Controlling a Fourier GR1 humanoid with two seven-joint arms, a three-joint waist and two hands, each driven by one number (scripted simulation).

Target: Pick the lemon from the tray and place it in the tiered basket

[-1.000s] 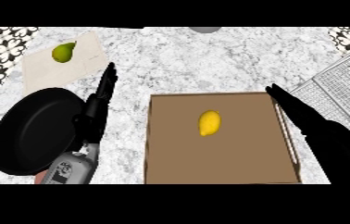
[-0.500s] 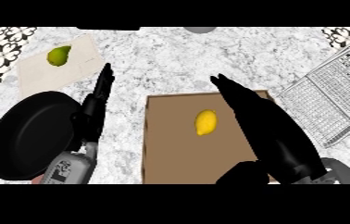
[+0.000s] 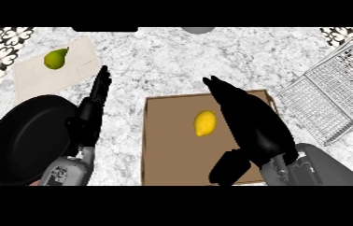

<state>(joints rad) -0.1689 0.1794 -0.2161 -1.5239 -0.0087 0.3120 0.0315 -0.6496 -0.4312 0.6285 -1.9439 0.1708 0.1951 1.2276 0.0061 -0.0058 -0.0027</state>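
A yellow lemon [image 3: 205,123] lies on the brown tray [image 3: 169,145] in the middle of the counter. My right hand [image 3: 251,127] hovers over the tray's right half, just right of the lemon, fingers straight and pointing away, thumb low near the tray's front edge. It is open and holds nothing. My left hand [image 3: 91,113] rests edge-on left of the tray, fingers straight and pointing up the counter. The wire tiered basket [image 3: 321,96] stands at the right edge of the view.
A black pan [image 3: 31,138] sits at the lower left beside my left forearm. A green pear [image 3: 55,58] lies on a pale cutting board [image 3: 41,73] at the upper left. A grey round object [image 3: 198,30] shows at the counter's far edge.
My right hand has swung left from beyond the tray's right edge to over the tray beside the lemon. The view has shifted slightly. The lemon and left hand have not moved.
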